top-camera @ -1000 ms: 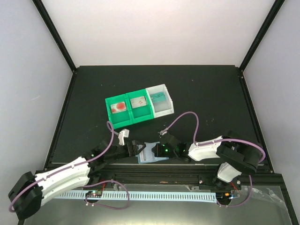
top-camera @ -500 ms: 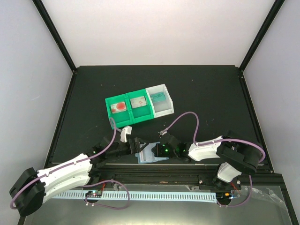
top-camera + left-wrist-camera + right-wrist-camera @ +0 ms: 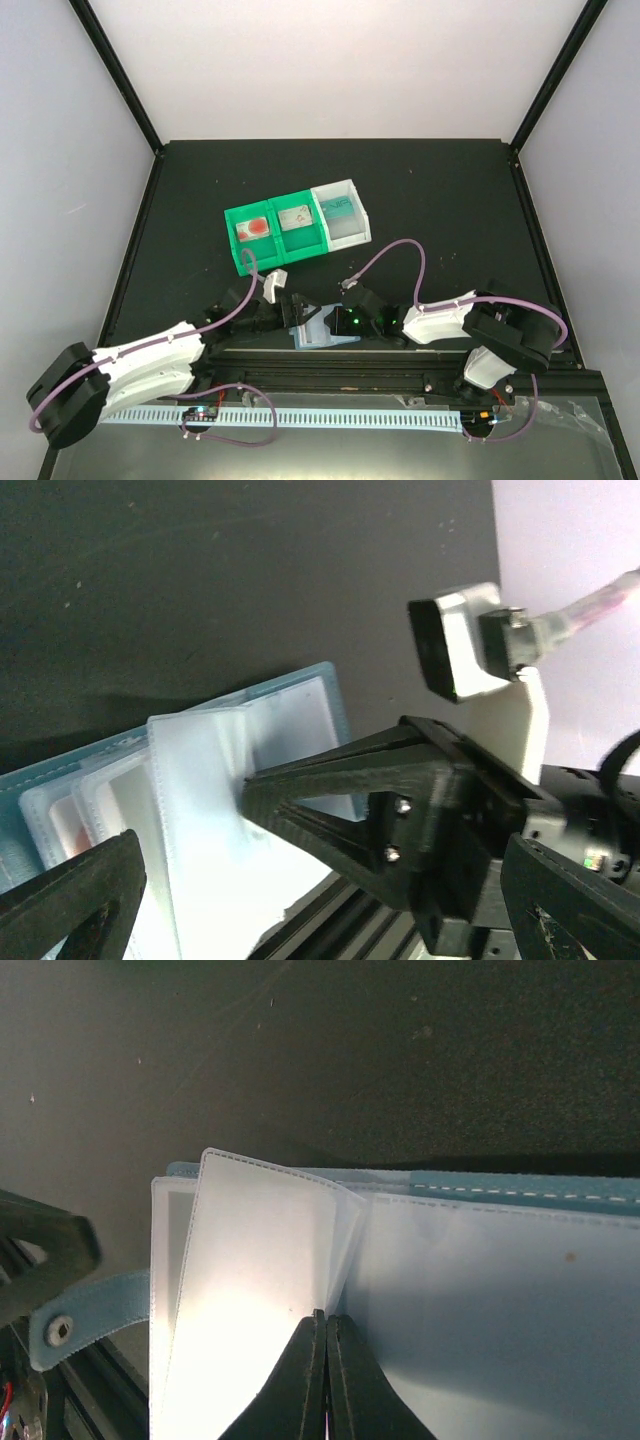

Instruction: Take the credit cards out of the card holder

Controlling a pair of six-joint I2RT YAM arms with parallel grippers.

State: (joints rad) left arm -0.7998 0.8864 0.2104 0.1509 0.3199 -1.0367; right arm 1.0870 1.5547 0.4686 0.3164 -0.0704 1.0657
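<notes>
The light-blue card holder lies open at the table's near edge, between both grippers. My right gripper is shut on a clear pocket leaf of the holder; in the right wrist view the gripper has its jaws closed together and lifts the leaf. My left gripper is open, with its fingers spread on either side of the holder's left end. A faint reddish patch shows in a pocket. A teal card lies in the white bin. A whitish card with red marks lies in a green bin.
Two green bins and a white bin stand in a row behind the holder; the middle one holds another pale card. The holder's strap tab with a snap sticks out left. A metal rail runs along the near edge.
My left arm has moved right and slightly forward, bringing its open gripper up to the holder's left end. My right gripper has stayed shut on the leaf.
</notes>
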